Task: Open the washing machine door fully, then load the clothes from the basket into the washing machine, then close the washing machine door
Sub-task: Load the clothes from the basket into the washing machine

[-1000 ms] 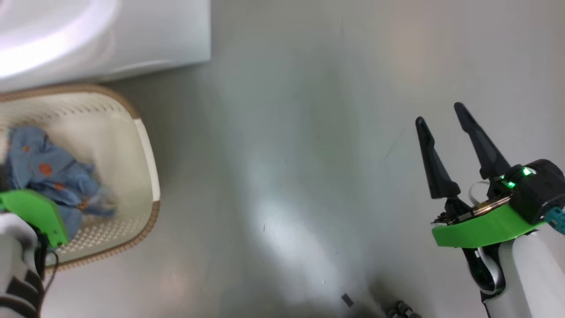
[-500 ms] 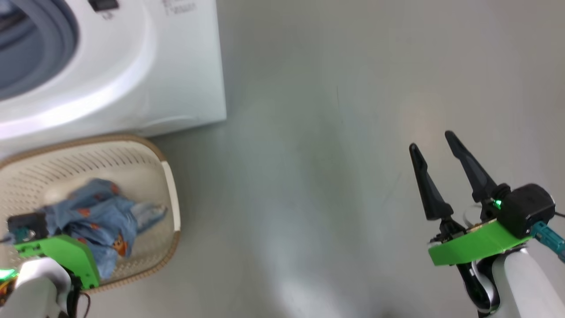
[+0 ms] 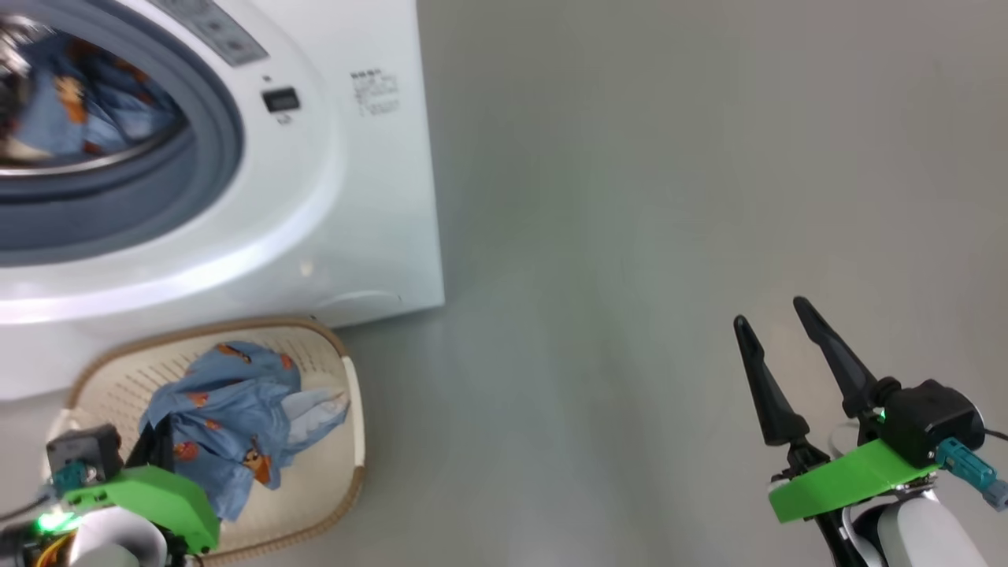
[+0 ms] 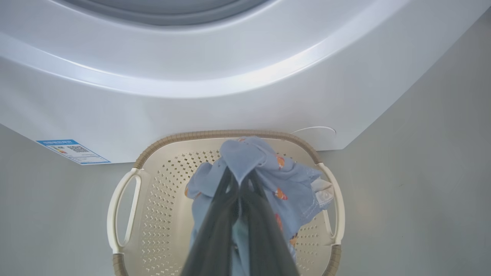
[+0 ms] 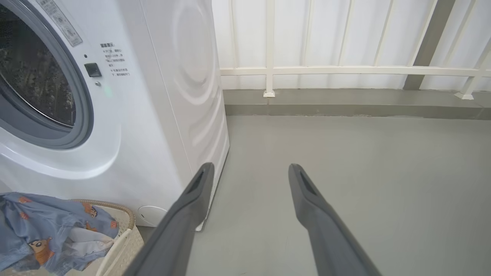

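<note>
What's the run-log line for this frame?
left gripper: shut on light blue printed garment over cream perforated basket | right gripper: open, empty | white washing machine: drum uncovered

The washing machine [image 3: 315, 197] partly beyond the head view's edge; its front lettering [image 3: 376, 92] illegibly small.

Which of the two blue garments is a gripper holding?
The garment over the basket, pinched by the shut left gripper; the other garment lies loose inside the washing machine.
</note>
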Robot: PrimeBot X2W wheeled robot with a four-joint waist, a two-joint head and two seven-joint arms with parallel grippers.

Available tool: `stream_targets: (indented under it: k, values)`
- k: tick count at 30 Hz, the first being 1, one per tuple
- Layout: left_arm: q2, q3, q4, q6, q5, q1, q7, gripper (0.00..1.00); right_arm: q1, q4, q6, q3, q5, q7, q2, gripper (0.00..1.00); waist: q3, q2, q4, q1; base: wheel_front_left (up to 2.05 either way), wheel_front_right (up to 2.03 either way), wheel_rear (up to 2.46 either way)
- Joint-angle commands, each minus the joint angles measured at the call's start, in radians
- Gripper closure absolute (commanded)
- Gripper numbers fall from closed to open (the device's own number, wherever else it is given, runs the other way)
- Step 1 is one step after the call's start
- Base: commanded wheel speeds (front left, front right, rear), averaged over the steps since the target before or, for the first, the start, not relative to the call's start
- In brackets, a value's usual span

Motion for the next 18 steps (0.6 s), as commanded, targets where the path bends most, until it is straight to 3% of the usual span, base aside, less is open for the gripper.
stream_targets:
  k: [1, 9, 18]
  values:
    - [0.024, 0.049, -0.078, 0.011, 0.007, 0.043, -0.014, 1.0, 0.023, -0.017, 0.002, 0.015, -0.001, -0.005, -0.003, 0.0, -0.08, 0.0, 0.034, 0.0, 0.0, 0.0, 0.0]
    - [-0.019, 0.107, -0.296, -0.005, 0.027, 0.176, -0.014, 1.0, 0.06, -0.007, 0.002, 0.012, -0.006, -0.005, 0.0, 0.0, -0.16, 0.0, 0.053, 0.0, 0.0, 0.0, 0.0]
    - [-0.109, 0.176, -0.524, -0.029, 0.027, 0.336, -0.014, 1.0, 0.108, 0.011, 0.002, 0.006, -0.006, -0.005, 0.016, 0.0, -0.262, 0.0, 0.061, 0.0, 0.0, 0.0, 0.0]
